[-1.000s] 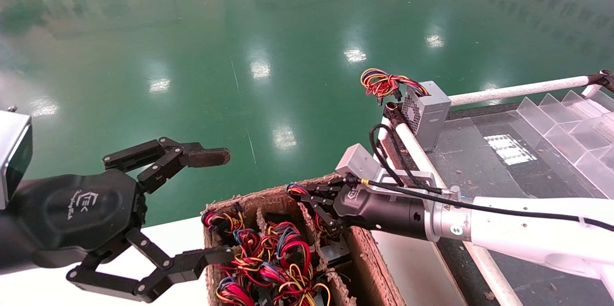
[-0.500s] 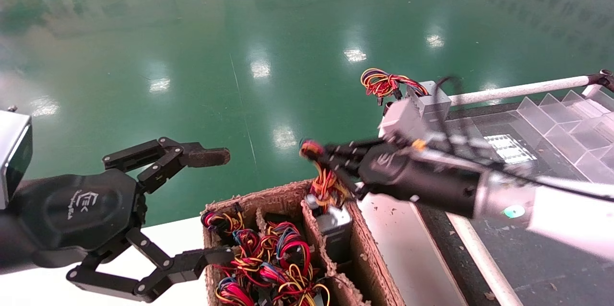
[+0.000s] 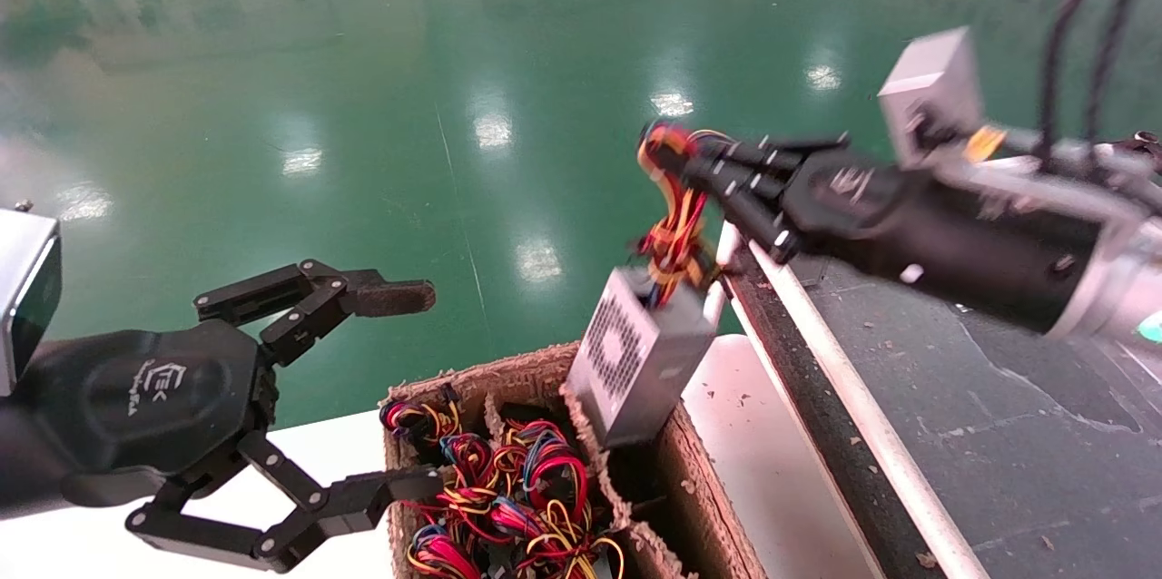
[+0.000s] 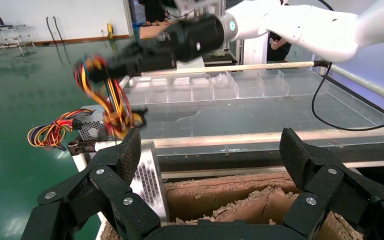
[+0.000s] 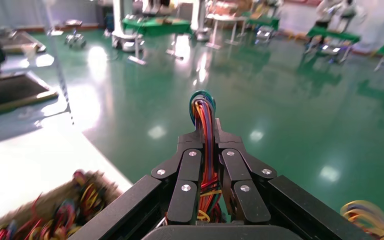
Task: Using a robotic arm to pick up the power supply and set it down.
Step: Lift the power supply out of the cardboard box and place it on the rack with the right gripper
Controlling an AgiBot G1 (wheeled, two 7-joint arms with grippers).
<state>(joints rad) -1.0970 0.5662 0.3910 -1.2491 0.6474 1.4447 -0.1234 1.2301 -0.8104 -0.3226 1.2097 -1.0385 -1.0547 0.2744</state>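
Glossy green floor (image 3: 381,107) reflects ceiling lights. Frayed brown cardboard divider box (image 3: 699,488) on white table (image 3: 772,461) beside dark scuffed bench (image 3: 980,397). Right black linked-finger gripper (image 3: 667,152) clenched on red-yellow-orange wire tuft (image 3: 674,239); small grey metal power supply (image 3: 635,357), perforated vent face, hangs tilted just above box. Left black gripper (image 3: 399,388) parked left of box, fingers spread.

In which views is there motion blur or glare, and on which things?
Head view: the right pincer, shut on the wire tuft of the small grey metal power supply, is smeared; lamp glare on the glossy green floor. Left wrist view: wires blurred, the open left pincer sharp. Right wrist view: cardboard box blurred.
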